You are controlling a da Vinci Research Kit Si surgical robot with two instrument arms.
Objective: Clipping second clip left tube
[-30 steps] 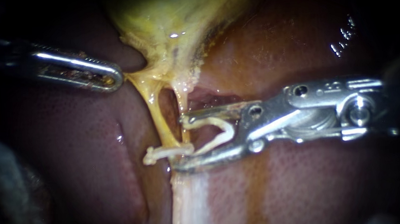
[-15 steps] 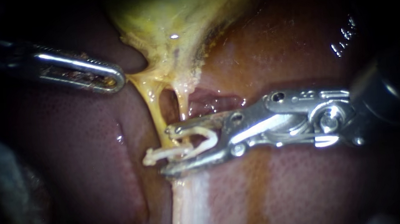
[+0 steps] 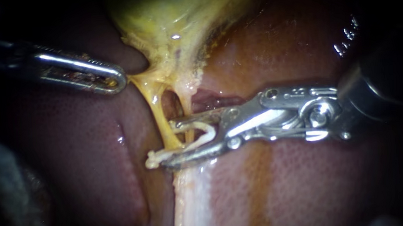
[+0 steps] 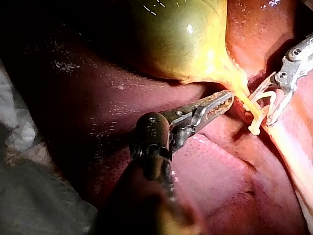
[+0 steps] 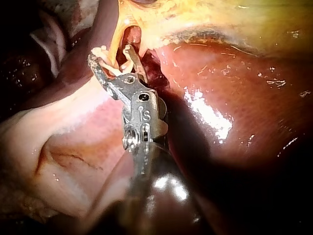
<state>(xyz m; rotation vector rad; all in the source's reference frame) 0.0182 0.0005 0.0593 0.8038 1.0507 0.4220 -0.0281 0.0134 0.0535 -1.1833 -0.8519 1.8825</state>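
Below gallbladder (image 3: 172,16), glossy yellow left tube (image 3: 159,115) lies within a white, half-closed clip (image 3: 202,129). Claw of right instrument (image 3: 167,144) clamps that clip; claw of left instrument (image 3: 118,80) pinches gallbladder edge.

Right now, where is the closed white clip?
In the endoscope view, the closed clip crosses the left tube low down, just under the open clip held by my right instrument.

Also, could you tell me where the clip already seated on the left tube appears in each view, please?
Endoscope view: seated clip just left of centre, low across the left tube.
Left wrist view: ahead of the left instrument, low on that tube.
Right wrist view: beside the right instrument carrying an open clip.
Shared landmark: the left tube.
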